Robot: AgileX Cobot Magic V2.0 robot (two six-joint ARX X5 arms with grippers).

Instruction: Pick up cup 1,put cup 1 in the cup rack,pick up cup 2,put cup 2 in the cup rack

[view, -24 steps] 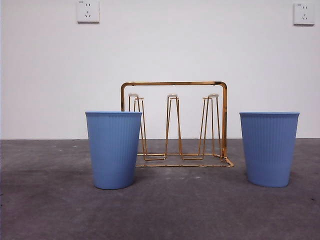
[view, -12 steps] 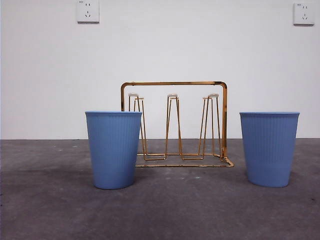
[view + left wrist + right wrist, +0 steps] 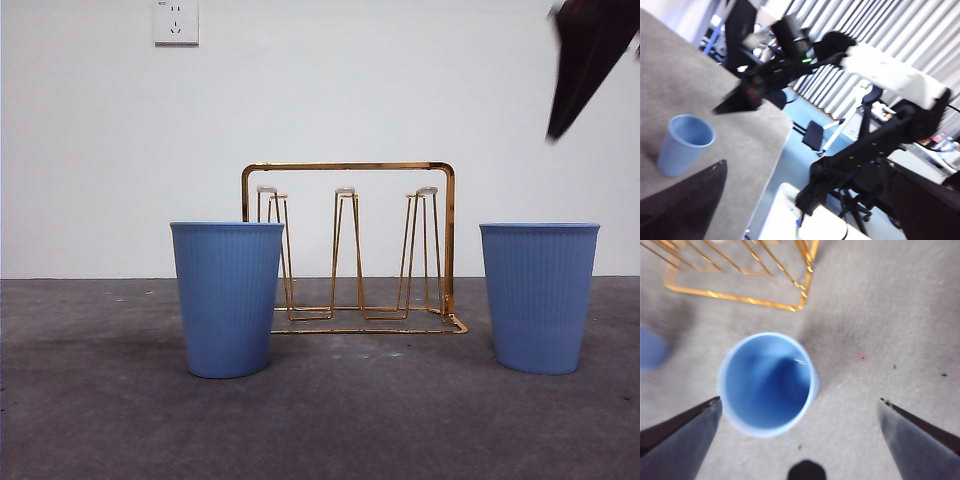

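Two blue ribbed cups stand upright on the grey table: a left cup (image 3: 227, 300) and a right cup (image 3: 538, 297). The gold wire cup rack (image 3: 347, 250) stands between and behind them, with nothing on its pegs. My right gripper (image 3: 799, 400) is open and empty, high above the right cup (image 3: 767, 382), with the rack's corner (image 3: 740, 270) beyond it. It shows in the front view as a dark tip (image 3: 585, 60) at the top right. My left gripper (image 3: 805, 165) is open and empty, away from the cups. Its view shows the right cup (image 3: 685, 145) under the right gripper (image 3: 750, 90).
A white wall with a socket (image 3: 176, 22) stands behind the table. The left cup shows as a blue patch in the right wrist view (image 3: 650, 347). The table's edge (image 3: 775, 150) runs some way from the right cup.
A dark arm tip has come into the front view at the top right and now covers the right wall socket. The cups and the rack have not moved.
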